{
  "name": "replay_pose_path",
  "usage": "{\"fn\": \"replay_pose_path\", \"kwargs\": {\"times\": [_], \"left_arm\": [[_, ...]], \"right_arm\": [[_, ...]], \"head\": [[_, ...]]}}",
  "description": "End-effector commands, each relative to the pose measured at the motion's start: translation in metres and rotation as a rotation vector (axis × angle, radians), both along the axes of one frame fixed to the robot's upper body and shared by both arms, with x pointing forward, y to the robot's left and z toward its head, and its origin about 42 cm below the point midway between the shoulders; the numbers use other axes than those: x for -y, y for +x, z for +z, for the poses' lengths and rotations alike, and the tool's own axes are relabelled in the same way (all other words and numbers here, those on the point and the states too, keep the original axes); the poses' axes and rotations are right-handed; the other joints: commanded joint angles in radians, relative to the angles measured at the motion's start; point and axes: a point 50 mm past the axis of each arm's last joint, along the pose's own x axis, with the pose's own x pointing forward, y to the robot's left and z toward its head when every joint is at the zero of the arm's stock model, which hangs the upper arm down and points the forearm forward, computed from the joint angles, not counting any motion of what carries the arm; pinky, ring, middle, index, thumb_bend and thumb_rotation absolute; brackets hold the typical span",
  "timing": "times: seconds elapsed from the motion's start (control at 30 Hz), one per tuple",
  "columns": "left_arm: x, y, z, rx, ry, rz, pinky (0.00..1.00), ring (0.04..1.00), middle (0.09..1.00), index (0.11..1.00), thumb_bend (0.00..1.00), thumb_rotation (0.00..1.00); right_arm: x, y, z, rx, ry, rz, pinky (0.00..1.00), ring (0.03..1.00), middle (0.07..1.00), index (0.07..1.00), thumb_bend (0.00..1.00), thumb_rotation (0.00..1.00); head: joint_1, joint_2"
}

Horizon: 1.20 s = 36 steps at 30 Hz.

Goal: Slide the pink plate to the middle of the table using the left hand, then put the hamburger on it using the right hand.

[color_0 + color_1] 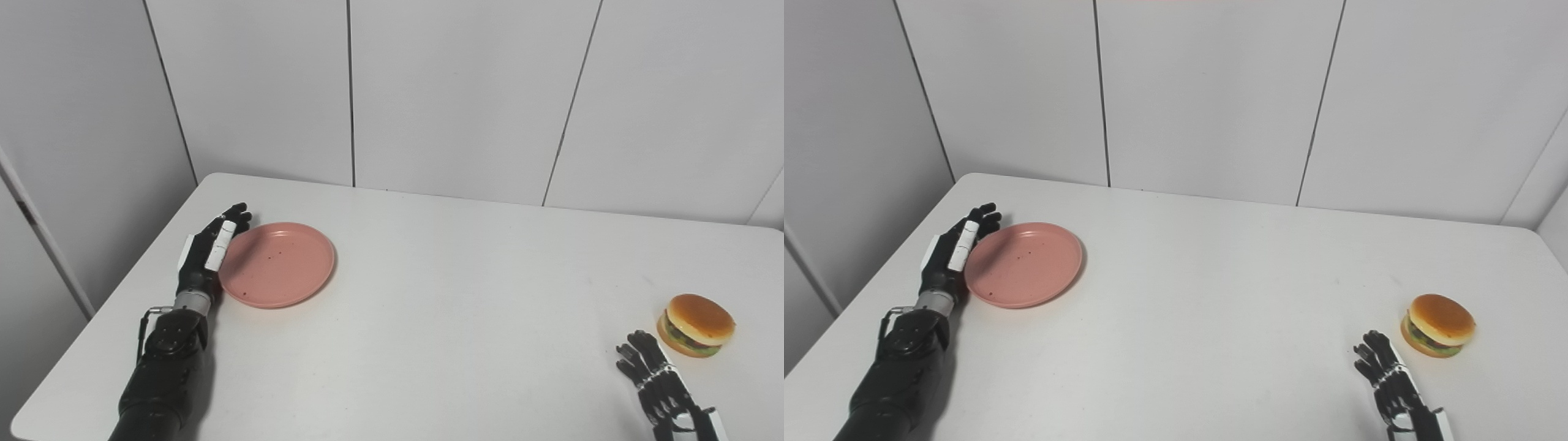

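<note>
Step one in hand — left hand [208,254] flat and open, fingers straight, set edge-on against the left rim of the pink plate [277,264], gripping nothing; plate far off to the left of the table [429,318], well short of the middle; probably about to be pushed rightward. Calls for a steady sideways shove, palm kept low against the rim so as not to ride over it. Right hand [1393,386] open, fingers spread, waiting near the bottom edge — just beside the hamburger [1438,326], not touching, bun upright at the right side.
</note>
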Motion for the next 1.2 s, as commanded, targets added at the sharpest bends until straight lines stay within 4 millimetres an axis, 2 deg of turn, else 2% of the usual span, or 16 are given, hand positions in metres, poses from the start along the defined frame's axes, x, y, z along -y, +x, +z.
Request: {"fn": "replay_pose_path", "kwargs": {"times": [0.0,0.17,0.47,0.7,0.9,1.07,1.17], "left_arm": [[0.009,0.008,0.009,0.025,-0.007,-0.051,0.77,0.869,0.831,0.779,0.99,0.86],[0.018,0.01,0.009,0.016,0.013,-0.075,0.76,0.855,0.831,0.78,1.0,0.87],[0.043,0.013,0.007,0.01,0.044,-0.108,0.7,0.863,0.821,0.785,0.95,0.9],[0.063,0.015,0.006,0.01,0.04,-0.146,0.8,0.879,0.833,0.793,0.92,0.93],[0.084,0.015,0.009,0.003,0.021,-0.168,0.81,0.881,0.841,0.803,0.9,0.95],[0.103,0.011,0.006,-0.01,0.012,-0.169,0.73,0.862,0.828,0.799,0.89,0.96],[0.112,0.008,0.003,-0.025,0.004,-0.182,0.78,0.875,0.831,0.789,0.9,0.96]], "right_arm": [[-0.01,-0.009,-0.019,-0.12,-0.003,0.029,0.91,0.912,0.928,0.905,0.96,0.98],[-0.011,-0.009,-0.019,-0.123,-0.005,0.031,0.91,0.911,0.926,0.903,0.96,0.97],[-0.012,-0.01,-0.019,-0.123,-0.006,0.036,0.91,0.909,0.923,0.901,0.94,0.97],[-0.015,-0.011,-0.02,-0.12,-0.002,0.035,0.9,0.905,0.915,0.899,0.94,0.97],[-0.016,-0.013,-0.02,-0.119,0.001,0.037,0.9,0.902,0.911,0.895,0.94,0.97],[-0.018,-0.014,-0.02,-0.12,0.004,0.043,0.9,0.907,0.92,0.9,0.95,0.97],[-0.019,-0.015,-0.019,-0.119,0.003,0.045,0.91,0.911,0.924,0.903,0.95,0.97]], "head": [[0.0,0.001],[-0.004,0.003],[-0.009,0.006],[-0.015,0.009],[-0.018,0.01],[-0.024,0.013],[-0.026,0.015]]}}
